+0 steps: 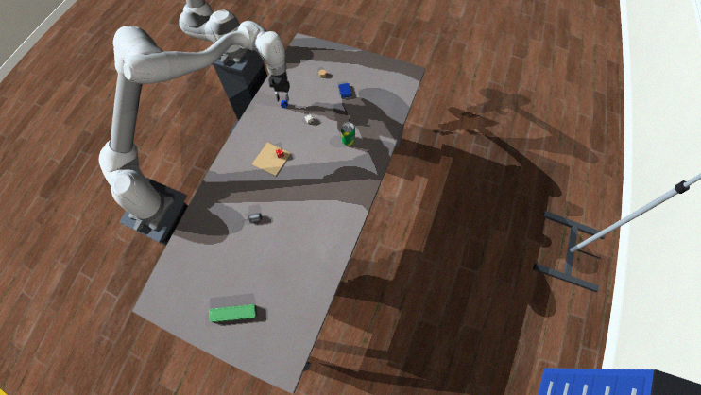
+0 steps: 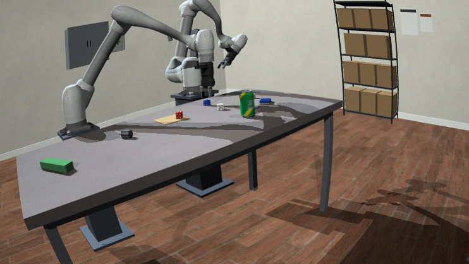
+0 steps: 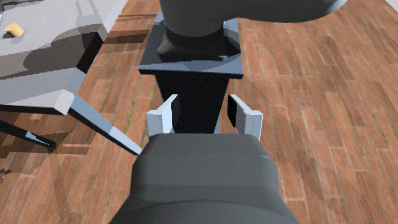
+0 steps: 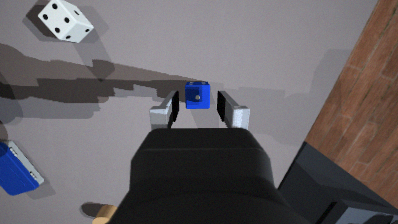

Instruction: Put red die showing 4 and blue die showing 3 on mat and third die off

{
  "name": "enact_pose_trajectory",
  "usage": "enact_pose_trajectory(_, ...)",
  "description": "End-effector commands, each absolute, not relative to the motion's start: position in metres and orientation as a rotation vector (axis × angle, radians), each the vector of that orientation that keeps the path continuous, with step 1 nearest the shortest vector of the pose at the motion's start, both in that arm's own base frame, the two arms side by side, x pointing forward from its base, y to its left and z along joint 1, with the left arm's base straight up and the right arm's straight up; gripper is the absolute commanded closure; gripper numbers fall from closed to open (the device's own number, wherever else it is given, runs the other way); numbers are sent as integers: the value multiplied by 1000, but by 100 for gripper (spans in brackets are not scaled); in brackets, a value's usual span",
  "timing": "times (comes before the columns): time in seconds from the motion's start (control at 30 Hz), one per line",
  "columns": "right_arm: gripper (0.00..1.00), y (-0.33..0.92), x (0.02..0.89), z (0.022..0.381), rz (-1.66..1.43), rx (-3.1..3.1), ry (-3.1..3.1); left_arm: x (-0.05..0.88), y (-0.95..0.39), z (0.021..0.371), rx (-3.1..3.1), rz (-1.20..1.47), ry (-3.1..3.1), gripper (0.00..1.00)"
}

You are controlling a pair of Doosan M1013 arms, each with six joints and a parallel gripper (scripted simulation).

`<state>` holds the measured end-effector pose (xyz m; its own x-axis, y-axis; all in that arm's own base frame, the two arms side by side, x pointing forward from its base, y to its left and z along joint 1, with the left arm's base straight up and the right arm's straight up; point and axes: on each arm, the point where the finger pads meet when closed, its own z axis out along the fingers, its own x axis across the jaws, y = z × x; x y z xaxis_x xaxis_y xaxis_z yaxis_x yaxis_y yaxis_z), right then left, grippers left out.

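Observation:
The red die (image 1: 279, 153) (image 2: 179, 115) sits on the tan mat (image 1: 265, 163) (image 2: 165, 120), close to one edge; its top number is too small to read. The blue die (image 1: 283, 103) (image 2: 206, 102) (image 4: 204, 103) lies on the table off the mat, one pip on its upper face in the right wrist view. The white die (image 1: 309, 118) (image 2: 220, 106) (image 4: 62, 21) lies off the mat. My right gripper (image 1: 282, 97) (image 2: 205, 94) (image 4: 198, 100) is open just above the blue die, a finger on either side in its wrist view. My left gripper (image 2: 222, 65) (image 3: 203, 104) is open and empty, away from the table.
A green can (image 1: 348, 135) (image 2: 244, 106) stands beyond the white die. A blue box (image 1: 345, 90) (image 2: 265, 100) (image 4: 15, 172) and a tan cylinder (image 1: 322, 73) (image 3: 15, 30) lie nearby. A dark faceted piece (image 1: 255, 217) (image 2: 126, 134) and a green block (image 1: 232, 313) (image 2: 56, 165) lie past the mat.

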<state>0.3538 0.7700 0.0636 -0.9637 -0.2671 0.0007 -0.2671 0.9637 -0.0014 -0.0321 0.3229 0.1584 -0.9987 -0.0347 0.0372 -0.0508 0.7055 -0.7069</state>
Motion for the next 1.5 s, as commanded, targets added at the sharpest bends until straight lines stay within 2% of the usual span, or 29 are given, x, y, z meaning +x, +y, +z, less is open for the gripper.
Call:
enact_pose_trajectory(0.0, 13, 770, 354, 62, 0, 423, -3113, -32, 323, 159, 72, 1194, -2882, 0)
enact_pose_trajectory(0.97, 13, 770, 354, 54, 0, 423, -3113, -32, 323, 159, 72, 1194, -2882, 0)
enact_pose_trajectory(1.47, 13, 770, 354, 29, 0, 423, -3113, -32, 323, 159, 72, 1194, -2882, 0)
